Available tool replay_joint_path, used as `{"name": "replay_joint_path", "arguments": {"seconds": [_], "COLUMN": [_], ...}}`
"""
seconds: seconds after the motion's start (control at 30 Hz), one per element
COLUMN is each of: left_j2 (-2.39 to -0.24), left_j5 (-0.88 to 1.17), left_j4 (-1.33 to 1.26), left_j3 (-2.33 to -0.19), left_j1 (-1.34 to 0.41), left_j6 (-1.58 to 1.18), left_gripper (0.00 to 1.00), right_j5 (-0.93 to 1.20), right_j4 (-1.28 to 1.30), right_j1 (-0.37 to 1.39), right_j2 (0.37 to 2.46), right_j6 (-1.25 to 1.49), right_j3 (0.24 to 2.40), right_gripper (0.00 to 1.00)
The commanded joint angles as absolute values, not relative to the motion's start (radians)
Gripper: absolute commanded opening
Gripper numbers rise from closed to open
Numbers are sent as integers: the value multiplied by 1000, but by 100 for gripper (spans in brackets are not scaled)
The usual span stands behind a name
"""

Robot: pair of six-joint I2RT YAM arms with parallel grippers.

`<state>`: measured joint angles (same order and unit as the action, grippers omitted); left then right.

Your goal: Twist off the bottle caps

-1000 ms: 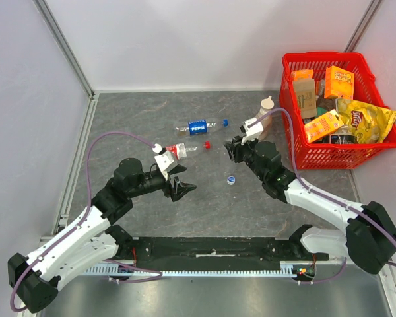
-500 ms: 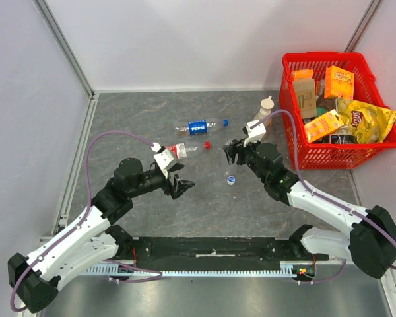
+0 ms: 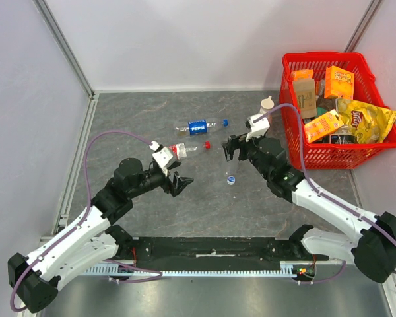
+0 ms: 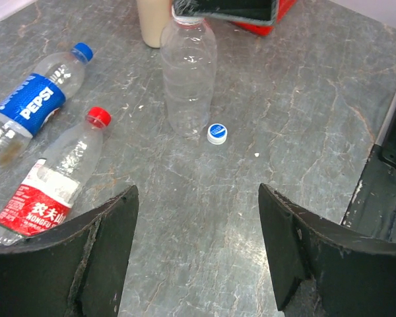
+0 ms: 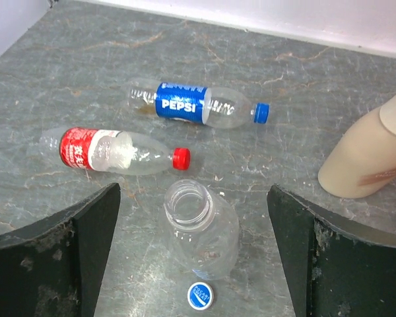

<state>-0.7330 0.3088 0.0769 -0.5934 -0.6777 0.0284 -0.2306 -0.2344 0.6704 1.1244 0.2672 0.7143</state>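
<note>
We read "PEPSI" in white on the blue wrap of the Pepsi bottle point(image 5: 185, 105), which lies on its side far back on the counter point(image 3: 138, 119) with its blue cap point(image 5: 262, 113) screwed on. Just in front of it lies the red-label bottle point(image 4: 49, 188), also on its side. Its label carries white Chinese characters over the word "NONGFU", with further letters we cannot make out, and its red cap point(image 4: 99, 117) is on. The unlabelled bottle point(image 5: 201, 231) stands upright with an open neck. The white cap point(image 4: 217, 133), blue-faced with print too small to read, lies on the counter just beside its base. The right tool point(image 5: 193, 193) hangs over that neck with its fingers spread wide. The left tool point(image 4: 197, 218), less widely spread and holding nothing, points at the bottles from the near side. A beige bottle point(image 5: 366, 155) stands near a red basket point(image 3: 330, 162) holding orange boxes point(image 3: 340, 82) and a yellow bag point(image 3: 363, 122), their print illegible. The counter is dark grey stone-patterned with pale veins, enclosed by plain pale walls point(image 3: 185, 39).
</note>
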Motion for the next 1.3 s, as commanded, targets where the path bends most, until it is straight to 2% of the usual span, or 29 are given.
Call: {"name": "replay_joint_path", "arguments": {"seconds": [0.0,0.3,0.5,0.73,0.93,1.03,1.27], "left_j2": [-730,-761,-868,-1089,-1356,-1477,-1664], "left_j5": [245,201,150,25,-43,-57,-5], "left_j4": [80,86,147,280,491,575,676], "left_j3": [-586,-614,-701,-879,-1135,-1241,-1393], "left_j1": [-678,-678,-678,-678,-680,-670,-603], "left_j6": [11,9,54,115,202,256,340], "left_gripper": [79,79,79,80,88,91,93], "right_j5": [-238,-213,-235,-275,-314,-319,-327], "right_j4": [-190,-132,-106,-52,-3,-2,48], "right_j1": [669,670,669,669,669,669,667], "right_j2": [1080,1032,965,908,885,885,899], "right_j6": [267,267,259,235,236,226,203], "right_j3": [799,887,917,928,953,963,979], "right_gripper": [98,98,98,98,98,98,98]}}
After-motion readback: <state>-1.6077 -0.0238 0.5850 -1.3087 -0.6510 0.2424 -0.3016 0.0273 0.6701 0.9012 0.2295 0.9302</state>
